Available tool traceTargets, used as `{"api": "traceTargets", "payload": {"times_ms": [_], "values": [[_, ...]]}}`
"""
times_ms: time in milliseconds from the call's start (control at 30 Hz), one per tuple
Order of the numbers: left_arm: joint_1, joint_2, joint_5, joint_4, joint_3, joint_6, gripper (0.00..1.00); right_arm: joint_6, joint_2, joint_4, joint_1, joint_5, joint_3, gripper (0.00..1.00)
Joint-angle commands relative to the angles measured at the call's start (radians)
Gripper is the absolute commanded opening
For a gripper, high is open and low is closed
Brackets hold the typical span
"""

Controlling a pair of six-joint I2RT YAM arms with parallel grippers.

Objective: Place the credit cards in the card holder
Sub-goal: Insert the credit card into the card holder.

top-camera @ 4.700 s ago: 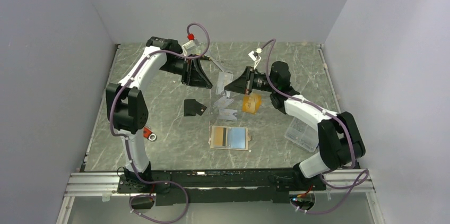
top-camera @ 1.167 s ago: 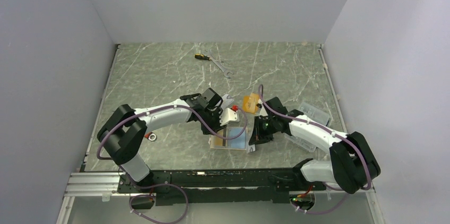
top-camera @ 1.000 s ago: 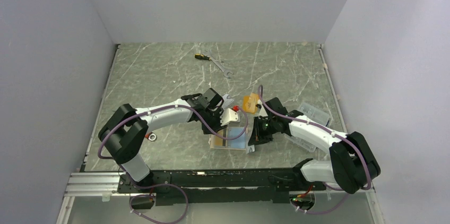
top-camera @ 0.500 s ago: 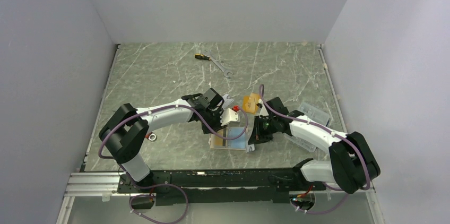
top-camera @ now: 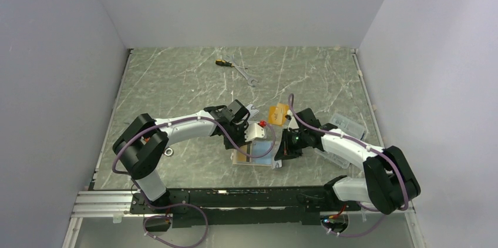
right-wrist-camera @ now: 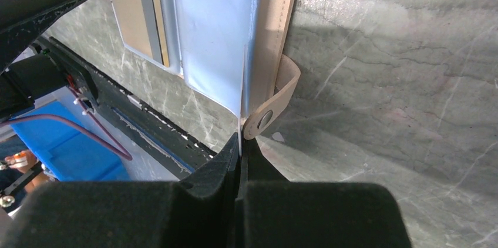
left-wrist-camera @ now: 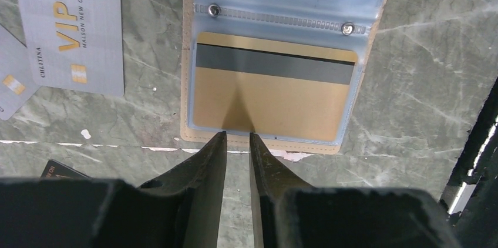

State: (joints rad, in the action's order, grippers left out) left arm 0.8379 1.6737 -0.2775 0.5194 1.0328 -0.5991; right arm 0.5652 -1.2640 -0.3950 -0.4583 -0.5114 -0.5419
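The tan card holder lies open on the table. A gold card with a black stripe sits inside its clear sleeve. My left gripper is slightly open and empty, its tips at the holder's left edge. Two silver cards lie behind the holder, and a black card's corner shows beside my finger. My right gripper is shut on a silver card at a clear sleeve page of the holder, next to the snap tab. The orange card lies behind the holder.
A clear plastic box sits at the right under the right arm. A wrench and a screwdriver lie at the back. A small metal ring lies at the left. The table's front rail is just below the holder.
Both arms came from the back of the table down to the card holder. Over the last second the left wrist shifted slightly right; the right gripper stayed at the holder's right edge.
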Motion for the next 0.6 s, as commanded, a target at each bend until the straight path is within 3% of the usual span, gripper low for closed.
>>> {"api": "traceTargets", "payload": {"times_ms": [0, 567], "values": [[0.005, 0.018, 0.01, -0.011, 0.021, -0.024, 0.26, -0.01, 0.003, 0.041, 0.003, -0.037, 0.016, 0.0], [0.01, 0.017, 0.023, -0.014, 0.015, -0.04, 0.23, -0.006, -0.047, 0.049, 0.004, -0.026, 0.014, 0.0]]}}
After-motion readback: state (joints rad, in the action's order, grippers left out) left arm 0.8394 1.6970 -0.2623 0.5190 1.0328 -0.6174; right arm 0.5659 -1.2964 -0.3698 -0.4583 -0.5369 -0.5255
